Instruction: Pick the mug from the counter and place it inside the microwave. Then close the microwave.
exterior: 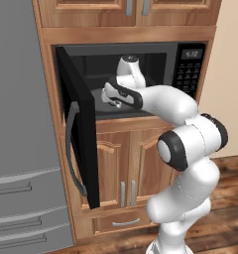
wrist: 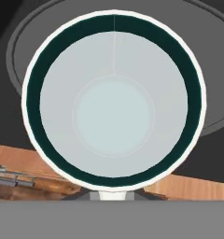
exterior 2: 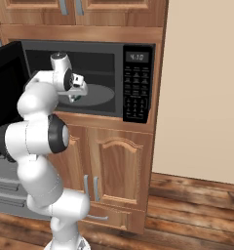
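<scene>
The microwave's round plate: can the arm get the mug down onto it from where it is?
Probably yes. The door stands wide open, the gripper already holds the mug at the microwave mouth, and the round plate beyond it looks bare.

The large black built-in microwave [exterior 2: 89,80] carries a small display [exterior 2: 137,57] at the top of its button panel [exterior 2: 135,90], and in the right base view its pale digits appear to read 4:10. In the left base view the same display is small but appears to read the same. The panel's button labels are too small to make out.
</scene>
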